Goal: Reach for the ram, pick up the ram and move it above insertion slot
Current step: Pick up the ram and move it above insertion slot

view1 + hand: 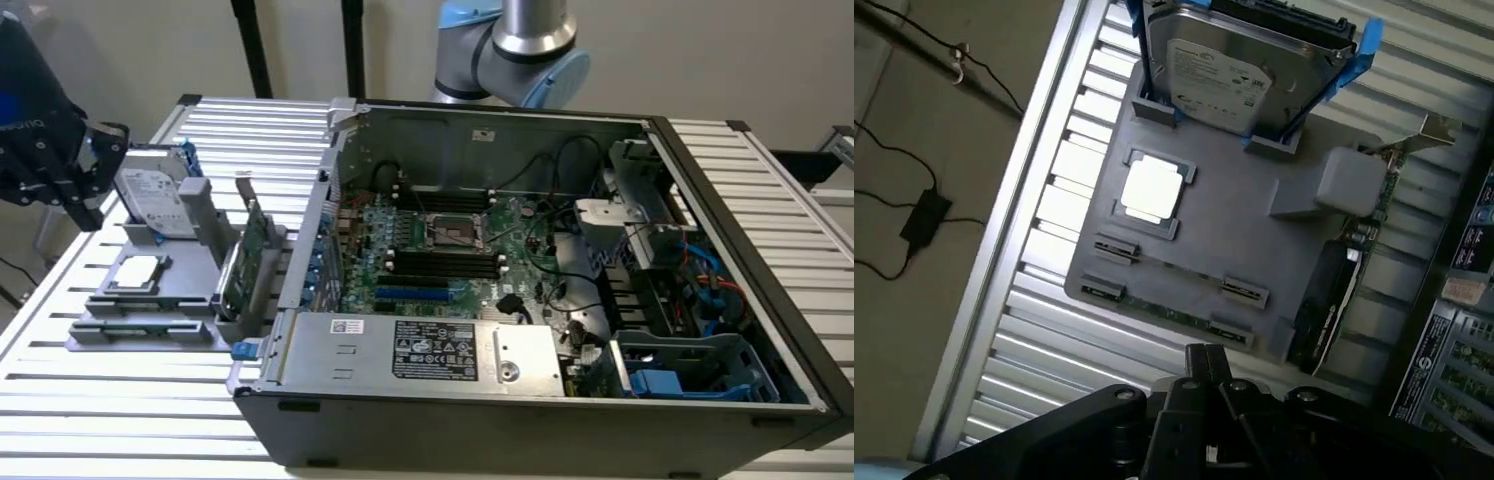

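The ram (pixel 1172 311) is a thin green stick lying on edge between two small dark holders, along the front of a grey fixture tray (pixel 1249 235). In the exterior view the ram (pixel 134 328) lies at the tray's near end, at that view's left. A second thin stick (pixel 1176 269) sits parallel just behind it. My black gripper (pixel 60 190) hangs above the tray's near edge, apart from the ram and holding nothing. In the wrist view the gripper (pixel 1206 365) looks close beside the ram. The motherboard's black slots (pixel 441 262) lie inside the open computer case.
On the tray also sit a hard drive (pixel 1216 72) in a blue bracket, a square processor chip (pixel 1152 190), and a taller green expansion card with a metal bracket (pixel 248 262). The case's wall (pixel 318 215) rises between tray and motherboard. Cables lie on the floor (pixel 914 215).
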`<state>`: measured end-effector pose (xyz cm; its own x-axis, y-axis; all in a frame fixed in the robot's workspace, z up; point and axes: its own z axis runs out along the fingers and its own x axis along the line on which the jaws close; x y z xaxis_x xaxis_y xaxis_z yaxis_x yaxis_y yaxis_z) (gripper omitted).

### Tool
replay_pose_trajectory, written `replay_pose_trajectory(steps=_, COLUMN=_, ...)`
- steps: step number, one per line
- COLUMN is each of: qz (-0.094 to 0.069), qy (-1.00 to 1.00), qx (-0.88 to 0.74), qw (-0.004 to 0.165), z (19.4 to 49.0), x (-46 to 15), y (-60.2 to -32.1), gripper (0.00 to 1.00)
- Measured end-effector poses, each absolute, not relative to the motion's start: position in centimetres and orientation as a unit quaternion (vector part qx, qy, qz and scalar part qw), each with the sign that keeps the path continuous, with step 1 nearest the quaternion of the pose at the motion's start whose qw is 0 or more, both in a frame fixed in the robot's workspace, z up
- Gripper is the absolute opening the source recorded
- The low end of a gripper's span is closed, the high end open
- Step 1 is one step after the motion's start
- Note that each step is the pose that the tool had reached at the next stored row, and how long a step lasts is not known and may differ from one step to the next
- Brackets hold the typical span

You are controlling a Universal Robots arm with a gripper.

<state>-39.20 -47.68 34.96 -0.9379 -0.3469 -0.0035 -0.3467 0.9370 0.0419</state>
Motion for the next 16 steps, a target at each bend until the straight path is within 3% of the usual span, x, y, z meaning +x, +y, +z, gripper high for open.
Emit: replay_pose_trajectory(steps=16, qz=-0.020, qy=-0.948, qx=0.317, qw=0.005, z=34.85, x=-39.20, y=-47.67, gripper=0.11)
